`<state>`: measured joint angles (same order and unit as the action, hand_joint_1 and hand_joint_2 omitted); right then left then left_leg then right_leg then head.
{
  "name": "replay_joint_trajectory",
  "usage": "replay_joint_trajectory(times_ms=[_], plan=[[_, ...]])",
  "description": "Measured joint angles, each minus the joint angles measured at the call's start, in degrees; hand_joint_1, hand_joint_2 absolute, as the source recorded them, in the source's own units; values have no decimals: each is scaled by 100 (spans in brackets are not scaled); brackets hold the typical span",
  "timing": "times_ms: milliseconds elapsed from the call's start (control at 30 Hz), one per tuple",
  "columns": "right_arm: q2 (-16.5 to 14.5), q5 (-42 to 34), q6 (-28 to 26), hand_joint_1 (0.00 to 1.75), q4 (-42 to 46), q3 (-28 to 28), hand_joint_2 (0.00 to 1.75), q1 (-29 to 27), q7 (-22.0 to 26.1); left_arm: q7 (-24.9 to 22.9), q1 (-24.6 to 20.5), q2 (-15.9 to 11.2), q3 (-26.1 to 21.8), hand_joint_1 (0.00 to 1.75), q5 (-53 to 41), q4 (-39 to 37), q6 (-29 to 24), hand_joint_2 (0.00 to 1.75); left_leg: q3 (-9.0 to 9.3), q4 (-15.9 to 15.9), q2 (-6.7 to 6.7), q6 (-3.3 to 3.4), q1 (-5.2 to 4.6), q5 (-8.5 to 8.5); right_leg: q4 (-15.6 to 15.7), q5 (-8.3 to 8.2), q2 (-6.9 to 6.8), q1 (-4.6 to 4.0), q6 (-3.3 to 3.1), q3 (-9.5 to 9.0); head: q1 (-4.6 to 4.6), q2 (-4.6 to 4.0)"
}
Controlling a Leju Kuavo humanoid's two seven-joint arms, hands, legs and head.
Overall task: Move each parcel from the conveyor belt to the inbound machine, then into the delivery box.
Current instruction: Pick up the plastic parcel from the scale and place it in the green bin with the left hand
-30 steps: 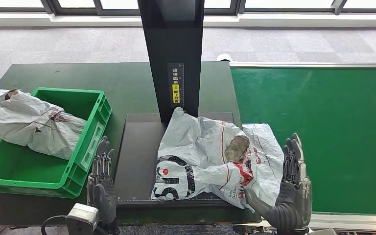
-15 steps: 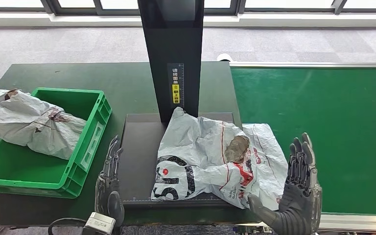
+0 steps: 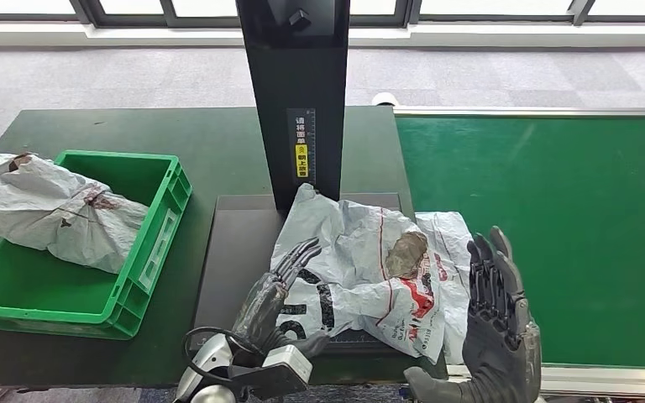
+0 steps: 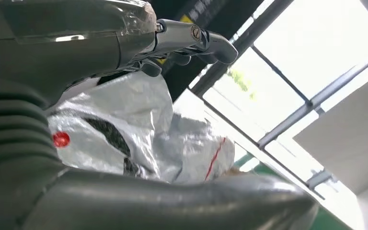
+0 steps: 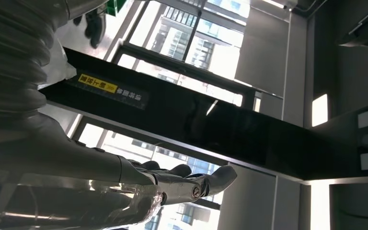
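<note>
A crumpled white parcel bag [image 3: 369, 269] with black and red print lies on the black platform of the inbound machine [image 3: 235, 252], its right part hanging over the conveyor's edge. My left hand [image 3: 281, 285] lies open against the parcel's left edge, fingers stretched along it; the left wrist view has the parcel [image 4: 139, 129] just past the fingers [image 4: 191, 40]. To the parcel's right, my right hand [image 3: 495, 311] stands upright and open, palm toward the bag. In the green delivery box [image 3: 155, 227] at the left rests another white parcel [image 3: 59, 210].
The machine's black post [image 3: 298, 92] rises behind the platform and crosses the right wrist view [image 5: 196, 120]. The green conveyor belt [image 3: 571, 218] stretches to the right. The dark green table [image 3: 210, 143] carries the box and machine.
My left hand has swung right from the box's corner onto the platform and reached the parcel's left edge. The right hand has shifted slightly toward the bag.
</note>
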<state>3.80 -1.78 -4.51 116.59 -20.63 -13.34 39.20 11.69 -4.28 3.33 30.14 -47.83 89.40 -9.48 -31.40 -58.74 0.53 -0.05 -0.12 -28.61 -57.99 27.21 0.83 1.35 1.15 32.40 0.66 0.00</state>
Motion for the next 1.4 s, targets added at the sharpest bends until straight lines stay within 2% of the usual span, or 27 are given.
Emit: replay_joint_trajectory(times_ms=[367,600,733,933,1133,1400], plan=[[-96,107,-6,0,291,-13,175,460,-319,-251,-655,214,701,0,-307,-696,410,175,-3,0,1,1,0,1,0,0,0,0,0,1,-1,0],[-149,140,-129,0,359,-57,175,634,-390,-268,-788,248,935,0,-230,-957,512,175,-3,0,1,0,0,1,0,0,1,0,0,1,0,0],[-163,173,-397,0,394,-131,175,704,-423,-226,-832,289,1058,0,-101,-1206,510,175,-3,0,0,1,0,1,0,0,1,0,0,1,-1,0],[-218,322,-805,0,504,-276,175,822,-448,-76,-942,453,1161,0,-98,-1753,-35,175,-3,0,1,1,-1,1,0,0,1,0,0,1,-2,0],[-216,465,-1265,0,588,-584,175,1025,-526,118,-1301,849,1178,0,-13,-2402,-1194,175,-3,-2,2,1,-1,2,0,-3,0,0,3,-1,-1,0],[-158,408,-1650,0,593,-913,175,1204,-492,146,-1639,1140,1338,0,-10,-2918,-1639,175,-4,-2,3,1,-1,2,0,-4,0,0,4,0,-1,0]])
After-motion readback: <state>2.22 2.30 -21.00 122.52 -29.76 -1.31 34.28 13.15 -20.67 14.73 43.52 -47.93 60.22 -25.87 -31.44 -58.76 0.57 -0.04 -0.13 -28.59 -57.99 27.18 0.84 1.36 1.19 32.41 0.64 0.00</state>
